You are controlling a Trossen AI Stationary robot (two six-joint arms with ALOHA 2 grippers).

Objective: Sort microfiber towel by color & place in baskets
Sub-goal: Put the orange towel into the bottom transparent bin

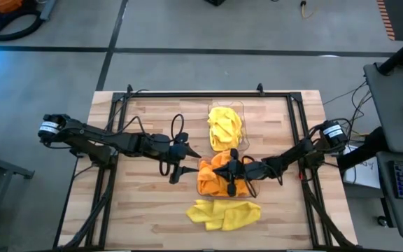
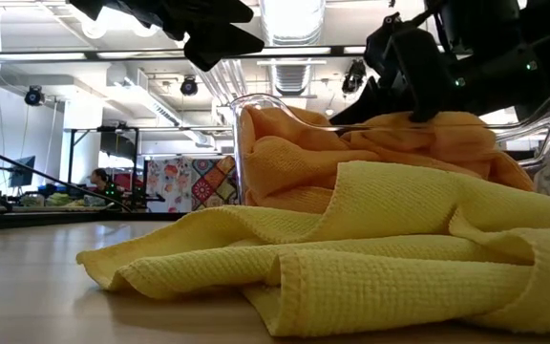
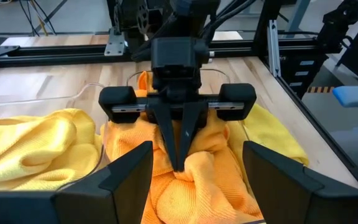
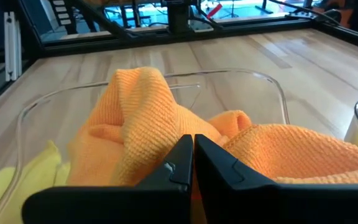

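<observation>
Grey concrete floor surrounded the wooden table (image 1: 152,210) in the high view, and I took the basket of orange towels (image 1: 215,178) as my landmark. My right gripper (image 1: 233,176) sat directly over that basket, fingers pressed together down among the orange cloth; I could not tell whether any fabric was pinched between them. My left gripper (image 1: 182,159) hovered just beside the basket, on the side away from the right arm, with its fingers spread wide and nothing in them. A second basket holding yellow towels (image 1: 224,126) stood touching the orange basket's far end, and loose yellow towels (image 1: 222,214) lay on the bare table just off its near end.

From the low view, I saw the loose yellow towels (image 2: 351,258) heaped in front of the orange basket's clear wall (image 2: 246,143), with orange cloth (image 2: 370,153) piled above its rim and the right gripper (image 2: 418,81) coming down onto it.

Through the left wrist view, my own two fingers (image 3: 126,180) stood well apart, facing the right gripper (image 3: 178,155) buried tip-first in the orange heap (image 3: 191,193).

Through the right wrist view, the closed fingers (image 4: 194,165) met with no gap, touching orange towels (image 4: 142,118) inside the clear basket (image 4: 272,84).
</observation>
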